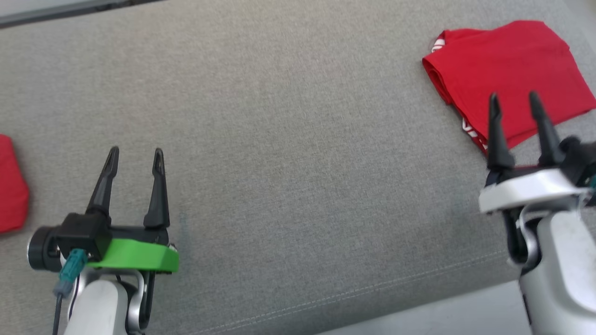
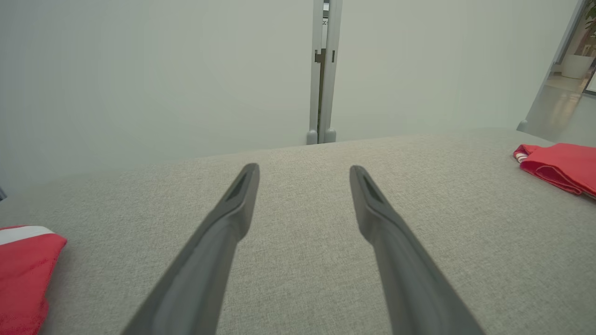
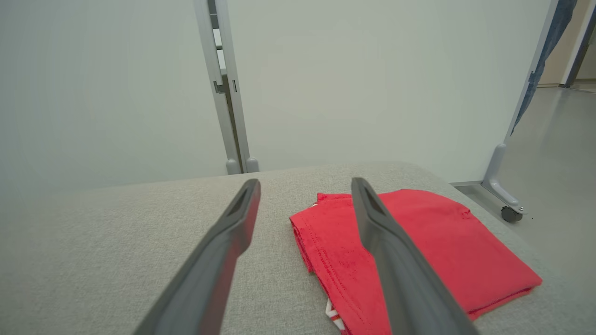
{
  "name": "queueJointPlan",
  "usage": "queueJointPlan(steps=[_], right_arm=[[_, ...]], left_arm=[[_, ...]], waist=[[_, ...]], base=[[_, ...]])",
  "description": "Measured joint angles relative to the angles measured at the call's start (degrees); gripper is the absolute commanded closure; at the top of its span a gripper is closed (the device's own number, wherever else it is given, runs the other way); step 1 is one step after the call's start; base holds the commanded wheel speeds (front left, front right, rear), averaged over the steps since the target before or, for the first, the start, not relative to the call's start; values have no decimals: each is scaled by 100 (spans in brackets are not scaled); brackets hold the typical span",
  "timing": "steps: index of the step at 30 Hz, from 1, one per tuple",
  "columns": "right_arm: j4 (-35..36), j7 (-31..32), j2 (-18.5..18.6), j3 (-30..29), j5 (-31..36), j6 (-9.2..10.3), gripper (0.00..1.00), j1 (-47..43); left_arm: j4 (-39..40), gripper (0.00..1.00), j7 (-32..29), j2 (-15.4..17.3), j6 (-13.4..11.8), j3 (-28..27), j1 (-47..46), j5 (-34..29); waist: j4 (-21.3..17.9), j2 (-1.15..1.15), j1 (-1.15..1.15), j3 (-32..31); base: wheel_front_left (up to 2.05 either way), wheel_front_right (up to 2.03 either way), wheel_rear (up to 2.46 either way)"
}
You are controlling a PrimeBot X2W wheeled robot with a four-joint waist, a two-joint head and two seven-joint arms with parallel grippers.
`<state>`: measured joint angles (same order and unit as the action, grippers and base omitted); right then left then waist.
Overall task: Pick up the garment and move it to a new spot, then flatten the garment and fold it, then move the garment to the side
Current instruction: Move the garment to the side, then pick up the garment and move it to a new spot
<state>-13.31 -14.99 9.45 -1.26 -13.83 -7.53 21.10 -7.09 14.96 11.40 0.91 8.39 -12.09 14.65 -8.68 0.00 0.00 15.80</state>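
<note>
A folded red garment (image 1: 507,74) lies at the far right of the grey cushioned surface (image 1: 288,139); it shows as a neat red rectangle (image 3: 419,251) in the right wrist view and at the right edge (image 2: 563,167) of the left wrist view. My right gripper (image 1: 514,100) hovers open over its near edge, nothing between its fingers. My left gripper (image 1: 135,153) stands open at the lower left above bare fabric, far from that garment. A second piece of red cloth (image 1: 11,186) lies at the left edge, also at the lower left (image 2: 23,274) in the left wrist view.
The surface's front edge with a stitched seam (image 1: 372,288) runs along the bottom right, with grey floor beyond. White partition panels with a grey post (image 2: 323,70) stand behind the surface. A panel foot on a castor (image 3: 507,211) stands on the floor to the right.
</note>
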Motion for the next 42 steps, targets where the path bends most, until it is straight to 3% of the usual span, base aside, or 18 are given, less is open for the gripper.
queueJointPlan(steps=[21,42], right_arm=[[584,14,-441,16,363,1,0,-1951],[935,214,-602,103,389,1,0,-2320]], left_arm=[[-205,0,9,-215,-56,-162,1042,-16],[-404,0,8,-352,31,-225,1085,-138]], waist=[[699,0,0,-1308],[960,0,0,-1594]], base=[[0,0,0],[0,0,0]])
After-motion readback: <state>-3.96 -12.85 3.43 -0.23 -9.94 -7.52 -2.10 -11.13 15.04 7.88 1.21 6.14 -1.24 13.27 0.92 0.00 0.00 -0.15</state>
